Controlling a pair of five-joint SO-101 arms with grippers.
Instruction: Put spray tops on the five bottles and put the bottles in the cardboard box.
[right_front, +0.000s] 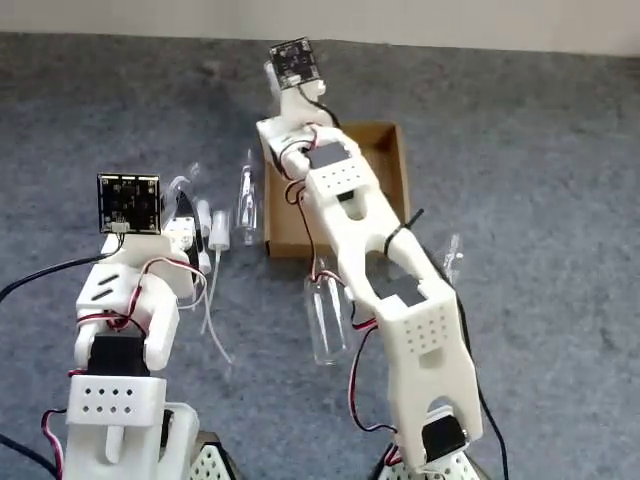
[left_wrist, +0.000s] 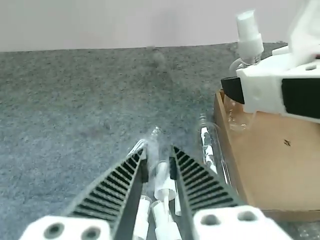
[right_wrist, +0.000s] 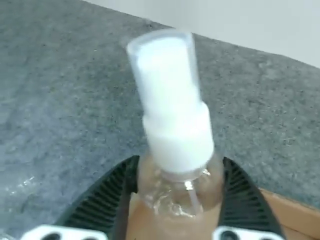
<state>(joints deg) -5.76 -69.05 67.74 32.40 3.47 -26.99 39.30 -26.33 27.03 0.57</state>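
One cardboard box (right_front: 385, 150) sits toward the table's far edge. My right pincer (right_wrist: 177, 172), arm stretched long, is opening around one capped bottle (right_wrist: 172, 125) over it. I count at least two uncapped bottles (right_front: 325, 318) lying beside the box. The left pincer (left_wrist: 157, 152), arm folded near the near-left corner, straddles three loose spray tops (left_wrist: 165, 186); its grip I cannot tell.

The brown cardboard box (right_front: 388, 160) sits open-topped. A capped bottle (right_wrist: 175, 192), clear with a white spray top (right_wrist: 172, 115), is upright over the box's far left corner. A second bottle (right_front: 327, 318) lies on its side near the box's front wall. A third bottle (right_front: 246, 205), uncapped, lies just beside its left wall. Loose white spray tops (right_front: 218, 238) lie farther left.
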